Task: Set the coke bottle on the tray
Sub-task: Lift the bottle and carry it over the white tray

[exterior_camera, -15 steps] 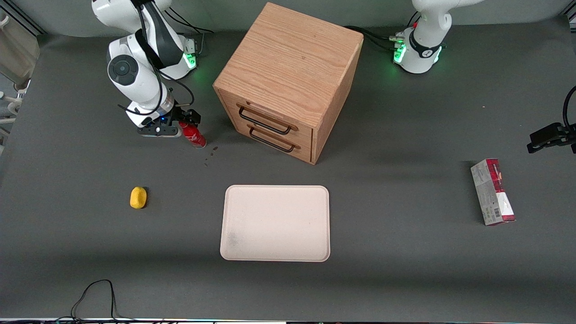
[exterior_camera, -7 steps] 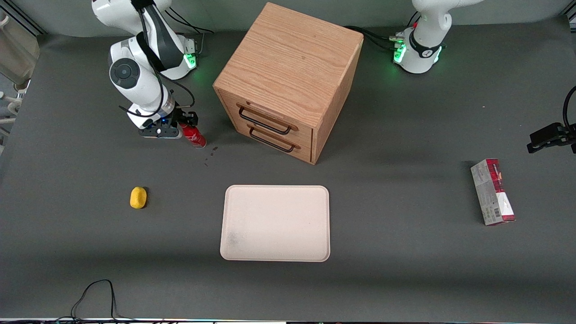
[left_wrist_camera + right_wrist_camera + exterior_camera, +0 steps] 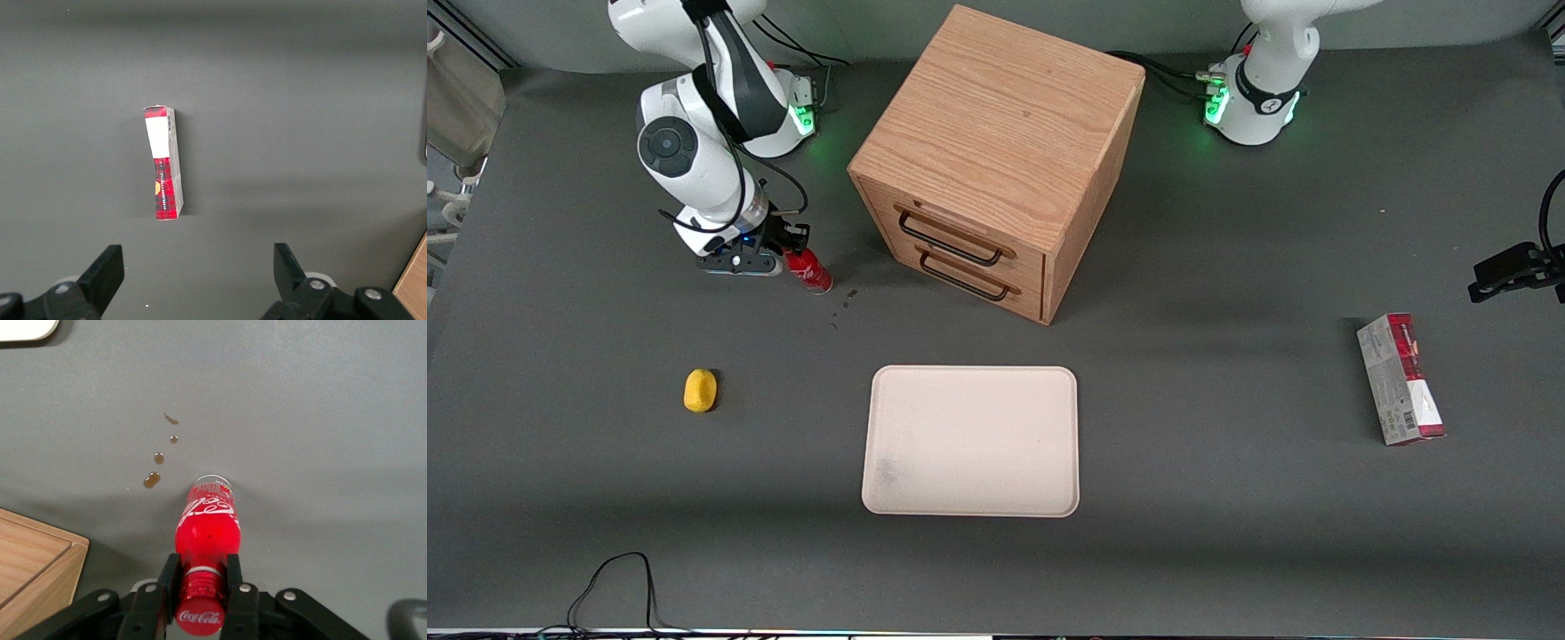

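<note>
The coke bottle (image 3: 811, 273) is a small red bottle with a red cap, and it stands upright with its base on the table. My right gripper (image 3: 790, 256) is shut on its neck just below the cap, near the cabinet's front corner. In the right wrist view the fingers (image 3: 169, 577) clamp the neck on both sides of the bottle (image 3: 205, 523), and the gripper (image 3: 200, 579) holds the cap end. The cream-white tray (image 3: 971, 440) lies flat on the table, nearer the front camera than the bottle; one of its corners shows in the right wrist view (image 3: 27, 328).
A wooden drawer cabinet (image 3: 996, 160) stands beside the bottle; its edge shows in the right wrist view (image 3: 33, 560). Small brown drops (image 3: 159, 459) mark the table near the bottle. A yellow lump (image 3: 700, 390) lies nearer the camera. A red-and-grey carton (image 3: 1400, 378) lies toward the parked arm's end.
The gripper has closed on the bottle but has otherwise hardly moved. The bottle is now clamped at its neck.
</note>
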Robot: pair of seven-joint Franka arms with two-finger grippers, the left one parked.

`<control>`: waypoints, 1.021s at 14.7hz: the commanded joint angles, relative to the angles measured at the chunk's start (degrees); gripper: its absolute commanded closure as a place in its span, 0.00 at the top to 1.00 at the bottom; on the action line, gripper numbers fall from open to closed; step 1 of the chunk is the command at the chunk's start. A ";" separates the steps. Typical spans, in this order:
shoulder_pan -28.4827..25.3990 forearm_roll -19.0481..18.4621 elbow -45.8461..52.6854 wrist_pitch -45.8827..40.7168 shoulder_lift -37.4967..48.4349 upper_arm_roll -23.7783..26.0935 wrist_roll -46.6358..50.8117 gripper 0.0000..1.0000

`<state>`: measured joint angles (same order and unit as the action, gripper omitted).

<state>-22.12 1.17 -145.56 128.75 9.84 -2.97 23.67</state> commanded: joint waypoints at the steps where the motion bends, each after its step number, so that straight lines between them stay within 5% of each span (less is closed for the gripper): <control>1: 0.15 -1.26 5.53 -6.20 0.35 -0.28 0.68 0.00; 15: 0.24 -1.61 43.32 -44.09 -0.26 -3.00 -4.77 0.00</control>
<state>-21.99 -0.18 -108.52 89.11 10.46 -6.03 20.61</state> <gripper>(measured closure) 0.687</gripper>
